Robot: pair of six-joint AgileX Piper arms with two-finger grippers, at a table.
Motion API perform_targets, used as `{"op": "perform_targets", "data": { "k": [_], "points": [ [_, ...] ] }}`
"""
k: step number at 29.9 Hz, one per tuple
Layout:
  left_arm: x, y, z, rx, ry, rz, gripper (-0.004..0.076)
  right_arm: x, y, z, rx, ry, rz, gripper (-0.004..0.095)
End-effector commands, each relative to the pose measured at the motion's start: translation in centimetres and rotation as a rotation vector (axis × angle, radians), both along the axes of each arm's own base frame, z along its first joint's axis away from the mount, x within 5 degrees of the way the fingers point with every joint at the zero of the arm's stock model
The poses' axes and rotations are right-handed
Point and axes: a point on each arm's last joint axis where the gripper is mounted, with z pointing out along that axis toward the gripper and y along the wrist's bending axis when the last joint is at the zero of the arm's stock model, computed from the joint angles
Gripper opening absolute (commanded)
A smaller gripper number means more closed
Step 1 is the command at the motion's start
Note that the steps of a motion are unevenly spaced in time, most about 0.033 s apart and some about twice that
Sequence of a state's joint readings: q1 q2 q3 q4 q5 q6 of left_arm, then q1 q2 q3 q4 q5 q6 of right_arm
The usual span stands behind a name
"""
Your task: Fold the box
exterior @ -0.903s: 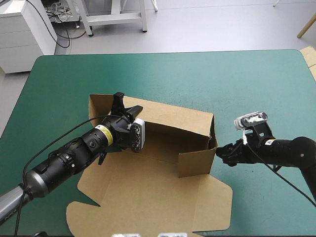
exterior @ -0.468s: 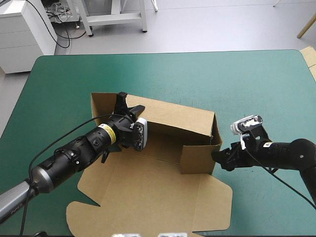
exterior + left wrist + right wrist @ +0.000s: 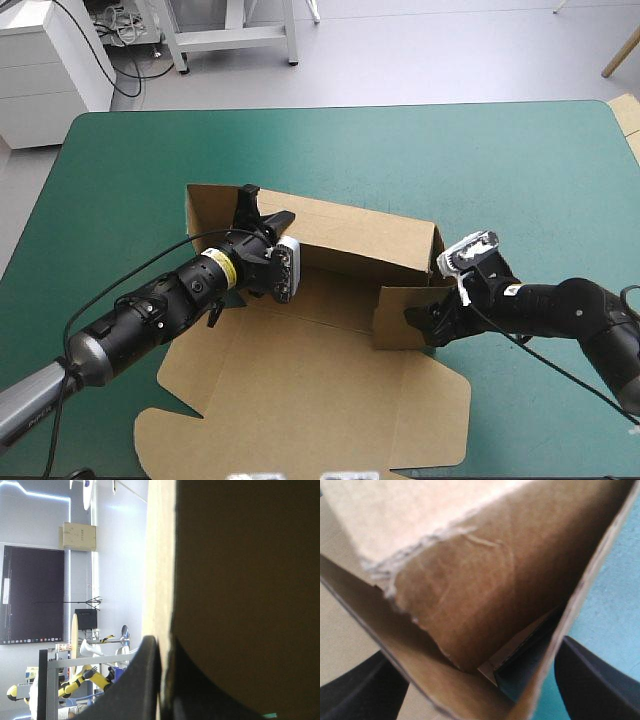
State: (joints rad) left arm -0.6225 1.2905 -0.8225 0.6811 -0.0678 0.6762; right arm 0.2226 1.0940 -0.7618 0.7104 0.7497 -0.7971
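Clenched tight, my left gripper [image 3: 262, 212] pinches the top edge of the brown box's [image 3: 330, 400] raised far wall [image 3: 350, 235], near its left end. My right gripper [image 3: 418, 325] is spread wide, with the upright right side flap [image 3: 398, 318] between its black fingers [image 3: 592, 680]. The box sits mid-table on the teal-green cover [image 3: 400, 150], its broad near panel [image 3: 300, 420] lying flat.

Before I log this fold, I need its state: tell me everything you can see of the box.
The box is brown board, part folded: its back wall stands upright, a side flap angles inward at its right end, the lid panel lies flat on the teal-green cover. The left gripper is shut on the back wall; the open right gripper has the flap's corner between its fingers.
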Motion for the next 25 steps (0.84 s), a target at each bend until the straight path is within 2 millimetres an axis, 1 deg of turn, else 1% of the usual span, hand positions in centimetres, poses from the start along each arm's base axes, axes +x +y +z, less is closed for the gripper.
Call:
{"op": "perform_targets", "data": {
  "k": [1, 5, 9, 14, 16, 18, 23, 25],
  "points": [
    [-0.2, -0.3, 1.4, -0.065, -0.031, -0.019, -0.0008, 0.6, 0.9, 1.0, 0.022, -0.080, -0.006, 0.0722],
    [-0.3, -0.3, 1.3, -0.057, -0.025, -0.016, -0.0008, 1.0, 1.6, 1.4, 0.015, -0.167, -0.026, 0.0713],
    [-0.6, -0.7, 1.2, -0.048, -0.017, -0.028, -0.0008, 1.3, 1.8, 1.6, -0.006, -0.232, -0.033, 0.0637],
    [-1.3, -1.5, 1.2, -0.059, -0.010, -0.062, -0.0008, 1.3, 2.0, 1.4, -0.022, -0.235, -0.023, 0.0576],
    [-1.3, -1.6, 1.2, -0.061, -0.009, -0.063, -0.0008, 1.4, 2.0, 1.4, -0.023, -0.231, -0.022, 0.0538],
    [-1.3, -1.6, 1.2, -0.064, -0.007, -0.062, -0.0008, 1.3, 2.1, 1.4, -0.020, -0.231, -0.016, 0.0459],
    [-1.3, -1.6, 1.2, -0.064, -0.007, -0.062, -0.0008, 0.9, 2.7, 1.3, -0.004, -0.211, 0.012, 0.0211],
    [-1.3, -1.6, 1.2, -0.064, -0.007, -0.062, -0.0008, 0.7, 2.9, 1.2, -0.007, -0.200, 0.037, 0.0147]
  ]
}}
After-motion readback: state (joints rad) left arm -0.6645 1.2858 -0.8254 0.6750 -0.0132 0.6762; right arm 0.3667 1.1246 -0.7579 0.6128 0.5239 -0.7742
